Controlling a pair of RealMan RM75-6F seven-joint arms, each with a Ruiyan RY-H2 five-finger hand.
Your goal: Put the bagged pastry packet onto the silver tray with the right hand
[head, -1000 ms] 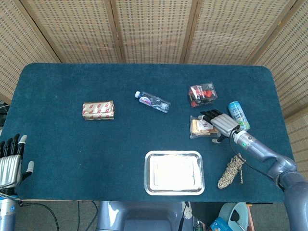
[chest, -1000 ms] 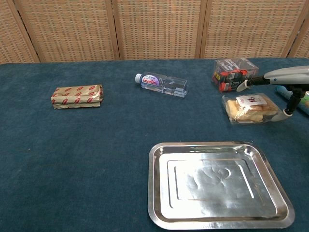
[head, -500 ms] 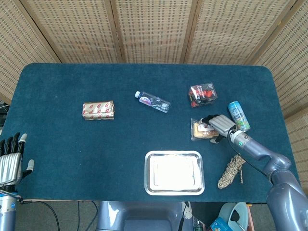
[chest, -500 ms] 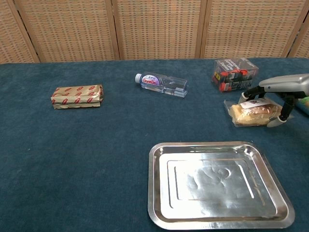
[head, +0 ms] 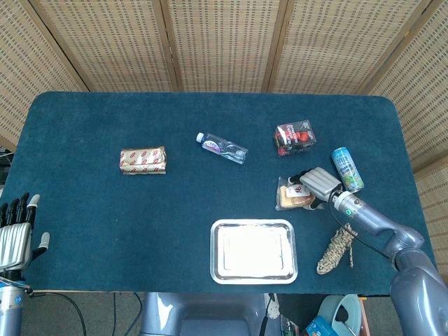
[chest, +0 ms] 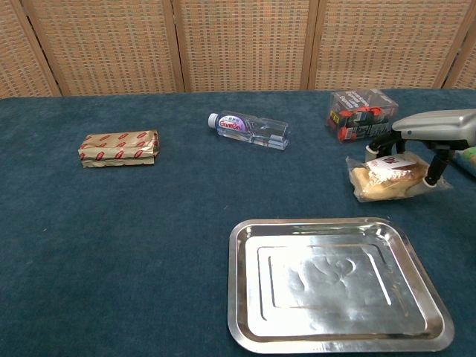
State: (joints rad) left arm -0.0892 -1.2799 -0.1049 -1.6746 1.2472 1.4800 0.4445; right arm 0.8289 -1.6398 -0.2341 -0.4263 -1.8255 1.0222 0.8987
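1. The right hand [chest: 428,141] sits at the right edge of the frame, fingers curled down around the clear bagged pastry packet [chest: 387,178], gripping it from above
2. The packet, with pale brown pastry and a white label, is in the right middle of the frame, just above the upper right corner of the rectangular silver metal tray [chest: 245,297], apart from it; whether it rests on the dark blue felt table [chest: 149,245] or is lifted cannot be told
3. The left hand [head: 15,234] hangs at the lower left edge of the head view, off the table, fingers straight and apart, holding nothing
4. Upper right: a red-and-black clear box [chest: 359,114]; centre top: a clear plastic bottle [chest: 248,129] lying down; left: a gold-and-red wrapped block [chest: 119,147]
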